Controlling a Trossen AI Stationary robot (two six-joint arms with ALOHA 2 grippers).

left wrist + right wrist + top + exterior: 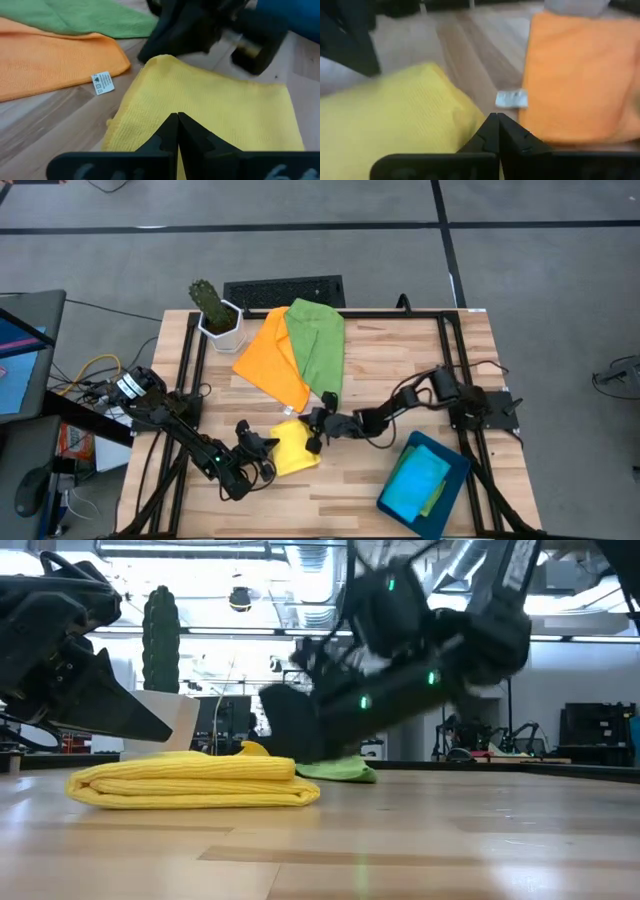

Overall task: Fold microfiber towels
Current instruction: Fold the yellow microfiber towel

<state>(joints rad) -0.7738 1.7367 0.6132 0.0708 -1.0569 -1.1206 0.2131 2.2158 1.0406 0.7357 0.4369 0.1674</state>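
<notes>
— Yellow towel [296, 448] looks folded already, lying between the orange towel [272, 358] and the tray [455, 480].

— Both grippers sit at its edges, left gripper [262, 446] and right gripper [316, 430], fingers closed, pinching nothing I'd say.

— Then press the layers flat and keep the edges flush.

Closed tool [498, 120] between yellow towel [385, 115], orange towel [580, 75]

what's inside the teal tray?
In the high view the teal tray holds a bright blue towel, with a green towel's edge showing beside it. How much of that green towel lies under the blue one, or anything else beneath, is covered.
</notes>
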